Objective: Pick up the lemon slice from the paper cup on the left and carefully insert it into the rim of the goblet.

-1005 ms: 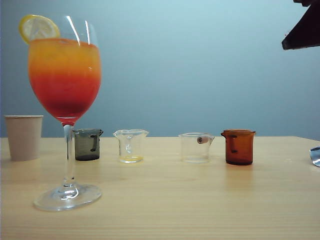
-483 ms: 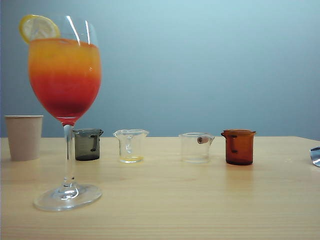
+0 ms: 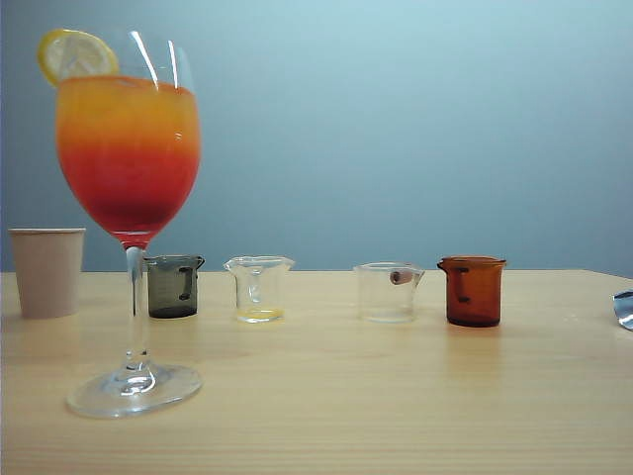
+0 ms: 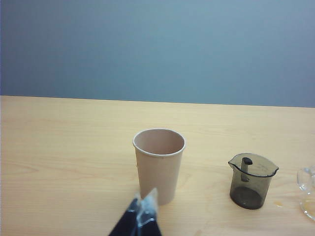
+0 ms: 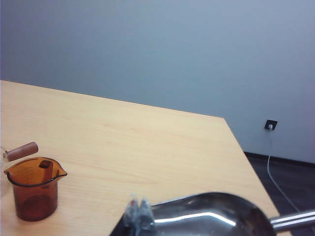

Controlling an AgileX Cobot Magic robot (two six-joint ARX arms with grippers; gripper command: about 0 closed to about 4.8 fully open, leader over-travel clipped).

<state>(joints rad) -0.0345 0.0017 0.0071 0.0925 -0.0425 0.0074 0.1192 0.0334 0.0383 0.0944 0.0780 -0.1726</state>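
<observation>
On the rim of the goblet (image 3: 129, 213), at its left edge, the lemon slice (image 3: 73, 54) is seated upright: a thin round disc with a bright yellow rind and pale yellow flesh, much narrower than the bowl beneath it. The goblet is filled with a drink shaded from orange at the top to deep red at the base, and it stands on a clear stem and round foot at the left front of the pale wooden counter (image 3: 396, 396). Behind it to the left, the paper cup (image 3: 46, 271) is seen, plain beige, tapered, with a rolled rim; from the left wrist view its inside looks empty. Further along the row a dark grey beaker (image 3: 174, 285), two clear beakers and an amber beaker (image 3: 472, 290) are set apart from one another.

The left claw (image 4: 143, 214) is held just in front of the paper cup, its fingertips pressed together on nothing. The right claw (image 5: 137, 212) is seen near a shiny metal bowl (image 5: 206, 221), beside the amber beaker; its tips appear pressed together, with nothing pinched.
</observation>
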